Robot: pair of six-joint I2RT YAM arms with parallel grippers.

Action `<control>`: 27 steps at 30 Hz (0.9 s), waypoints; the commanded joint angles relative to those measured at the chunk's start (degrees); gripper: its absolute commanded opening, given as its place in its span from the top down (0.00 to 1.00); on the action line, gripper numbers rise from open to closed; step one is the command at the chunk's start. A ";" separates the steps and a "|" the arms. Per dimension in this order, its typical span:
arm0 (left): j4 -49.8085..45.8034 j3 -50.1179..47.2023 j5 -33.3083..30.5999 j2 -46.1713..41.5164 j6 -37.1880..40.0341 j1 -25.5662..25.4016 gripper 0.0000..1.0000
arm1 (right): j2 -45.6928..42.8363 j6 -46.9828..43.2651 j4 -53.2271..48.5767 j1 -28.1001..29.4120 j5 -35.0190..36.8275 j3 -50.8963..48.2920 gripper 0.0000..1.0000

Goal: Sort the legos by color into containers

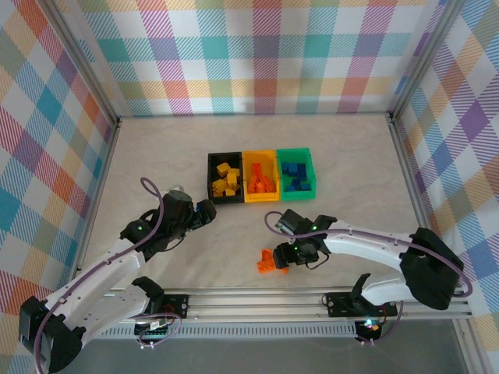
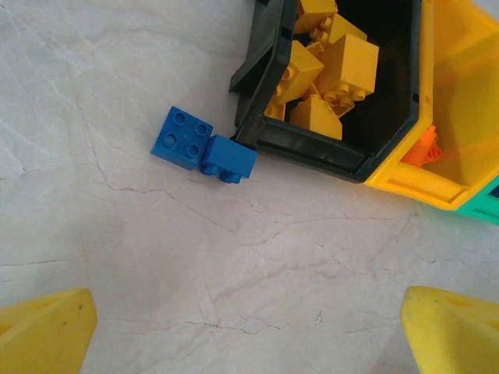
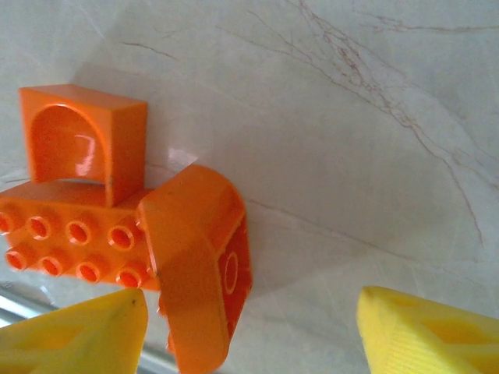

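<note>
Three bins stand in a row: black (image 1: 224, 178) with yellow legos, yellow-orange (image 1: 260, 175) with orange ones, green (image 1: 297, 173) with blue ones. Two blue bricks (image 2: 182, 137) (image 2: 228, 159) lie on the table against the black bin's (image 2: 312, 148) near corner. My left gripper (image 2: 249, 335) hovers open just short of them, nothing between its yellow fingers. Near the front, a cluster of orange legos (image 1: 269, 261) lies together: an arch piece (image 3: 82, 140), a studded brick (image 3: 70, 245) and a curved brick (image 3: 199, 257). My right gripper (image 3: 253, 335) is open, with the curved brick beside its left finger.
The yellow-orange bin's wall (image 2: 460, 93) and a corner of the green bin (image 2: 483, 206) sit right of the black bin. A metal rail (image 1: 312, 300) runs along the table's front edge, close in front of the orange cluster. Bare marble surface lies left of the blue bricks.
</note>
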 commanded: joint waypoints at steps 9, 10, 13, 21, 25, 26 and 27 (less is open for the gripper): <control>-1.05 0.74 0.33 -0.01 1.06 0.96 0.00 | 1.80 0.21 -0.68 0.39 4.08 1.43 0.48; -0.88 0.73 0.54 0.30 1.05 0.96 0.00 | 2.42 0.11 0.34 0.38 3.37 1.29 0.48; -0.50 0.76 0.82 1.05 0.85 1.04 0.00 | 3.30 -0.34 4.06 0.34 1.53 0.65 0.49; 0.20 0.41 1.30 1.67 0.95 1.04 0.00 | 3.84 -1.69 5.32 0.42 0.70 1.50 0.68; 0.38 0.23 1.49 2.01 1.02 1.11 0.00 | 1.33 -1.62 3.01 0.13 3.80 2.38 0.74; 0.41 0.18 1.55 2.01 1.12 1.13 0.00 | 0.54 -1.89 2.23 -0.13 4.45 3.05 0.75; 0.47 0.25 1.64 2.01 1.15 1.13 0.00 | -0.41 -2.52 1.27 -0.80 4.98 4.14 0.75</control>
